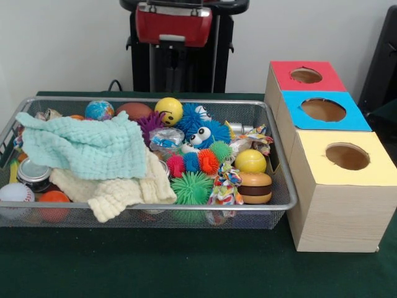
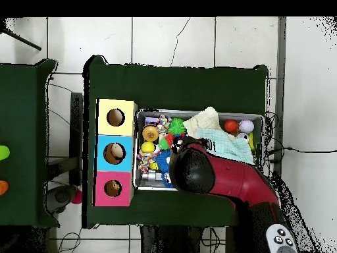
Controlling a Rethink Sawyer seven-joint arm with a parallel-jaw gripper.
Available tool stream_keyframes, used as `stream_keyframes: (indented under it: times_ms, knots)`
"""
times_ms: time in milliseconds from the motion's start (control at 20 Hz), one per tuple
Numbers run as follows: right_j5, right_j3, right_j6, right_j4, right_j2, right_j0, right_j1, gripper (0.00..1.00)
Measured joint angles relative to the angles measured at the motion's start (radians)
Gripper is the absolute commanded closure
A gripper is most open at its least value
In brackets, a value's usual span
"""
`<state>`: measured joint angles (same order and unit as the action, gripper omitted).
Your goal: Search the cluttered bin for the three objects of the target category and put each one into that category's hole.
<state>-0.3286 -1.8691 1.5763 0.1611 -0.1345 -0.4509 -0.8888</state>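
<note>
Facing the robot, we see the end effector and the bin (image 1: 149,208) heaped with balls under two cloths (image 1: 87,149), which likely hide the animal toys. From above, the arm (image 2: 217,174) covers the bin's near side; we cannot tell its end effector's state. The red box's hole (image 2: 112,188) lies beyond the bin's end.
</note>
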Motion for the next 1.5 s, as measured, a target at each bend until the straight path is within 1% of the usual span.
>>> stream_keyframes:
  times_ms: [100,350,400,800,1000,1050,1200,1250,1450,1500]
  knots:
    - [0.0,0.011,0.0,0.018,-0.02,-0.036,0.008,1.0]
    - [0.0,0.035,0.0,0.059,-0.045,-0.078,0.024,1.0]
    - [0.0,0.049,0.0,0.098,-0.058,-0.097,0.031,0.0]
    - [0.0,0.05,0.0,0.15,-0.105,-0.14,0.031,0.0]
    - [0.0,0.052,0.0,0.197,-0.117,-0.154,0.031,0.0]
    - [0.0,0.055,0.0,0.224,-0.117,-0.153,0.031,0.0]
    - [0.0,0.061,0.0,0.258,-0.117,-0.148,0.032,0.0]
    - [0.001,0.072,0.0,0.297,-0.116,-0.139,0.037,0.0]
    - [0.013,0.099,0.0,0.357,-0.113,-0.12,0.056,0.0]
    - [0.027,0.117,0.0,0.389,-0.11,-0.109,0.071,0.0]
